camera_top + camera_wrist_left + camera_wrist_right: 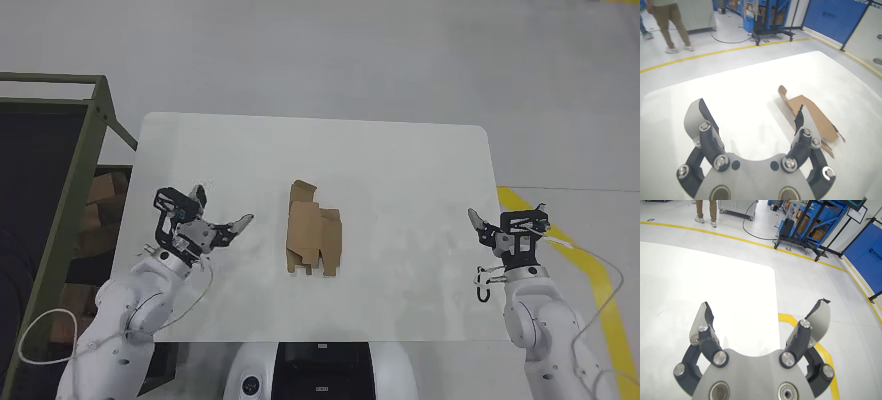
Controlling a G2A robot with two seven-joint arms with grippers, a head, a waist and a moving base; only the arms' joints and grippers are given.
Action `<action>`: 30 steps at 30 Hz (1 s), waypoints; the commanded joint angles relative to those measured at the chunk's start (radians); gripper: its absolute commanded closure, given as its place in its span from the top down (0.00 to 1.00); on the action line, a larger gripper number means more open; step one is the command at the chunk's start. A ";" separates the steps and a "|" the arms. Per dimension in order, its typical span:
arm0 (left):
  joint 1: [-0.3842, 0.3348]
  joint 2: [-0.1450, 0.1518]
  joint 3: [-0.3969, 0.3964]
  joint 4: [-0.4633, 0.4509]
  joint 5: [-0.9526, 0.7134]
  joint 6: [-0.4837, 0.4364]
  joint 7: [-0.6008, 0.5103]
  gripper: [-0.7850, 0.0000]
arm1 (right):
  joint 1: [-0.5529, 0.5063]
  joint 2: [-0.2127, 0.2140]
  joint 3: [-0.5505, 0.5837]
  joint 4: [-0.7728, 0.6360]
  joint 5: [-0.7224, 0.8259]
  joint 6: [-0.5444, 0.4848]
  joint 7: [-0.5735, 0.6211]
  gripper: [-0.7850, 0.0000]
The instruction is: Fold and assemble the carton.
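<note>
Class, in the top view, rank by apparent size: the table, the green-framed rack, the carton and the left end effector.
1. Table
2. Green-framed rack, cut off at the edge
3. Carton and left end effector: alike, and the end effector may sit nearer the camera, so unranked.

Brn carton (312, 240), wht table (400, 170), ylw floor line (696, 55), blue panel (831, 20)
</note>
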 commanded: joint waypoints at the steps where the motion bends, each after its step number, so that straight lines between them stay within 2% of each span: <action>1: -0.010 0.005 0.002 -0.028 -0.116 -0.051 -0.171 1.00 | 0.000 0.000 0.000 0.000 0.000 0.000 0.000 1.00; 3: -0.023 0.011 -0.016 -0.045 -0.177 -0.071 -0.277 1.00 | 0.000 0.000 0.000 0.000 0.000 0.000 0.000 1.00; 14: -0.011 0.011 0.002 -0.044 -0.148 -0.091 -0.251 1.00 | 0.000 0.000 0.000 0.000 0.000 0.000 0.000 1.00; 17: -0.016 0.003 0.044 -0.026 -0.278 0.041 -0.302 1.00 | 0.000 0.000 0.000 0.000 0.000 0.000 0.000 1.00; 20: -0.086 0.001 0.082 -0.001 -0.422 0.147 -0.449 1.00 | 0.000 0.000 0.000 0.000 0.000 0.000 0.000 1.00; 25: -0.200 0.005 0.117 0.073 -0.599 0.237 -0.666 1.00 | 0.000 0.000 0.000 0.000 0.000 0.000 0.000 1.00; 30: -0.284 0.006 0.170 0.150 -0.660 0.356 -0.784 1.00 | 0.000 0.000 0.000 0.000 0.000 0.000 0.000 1.00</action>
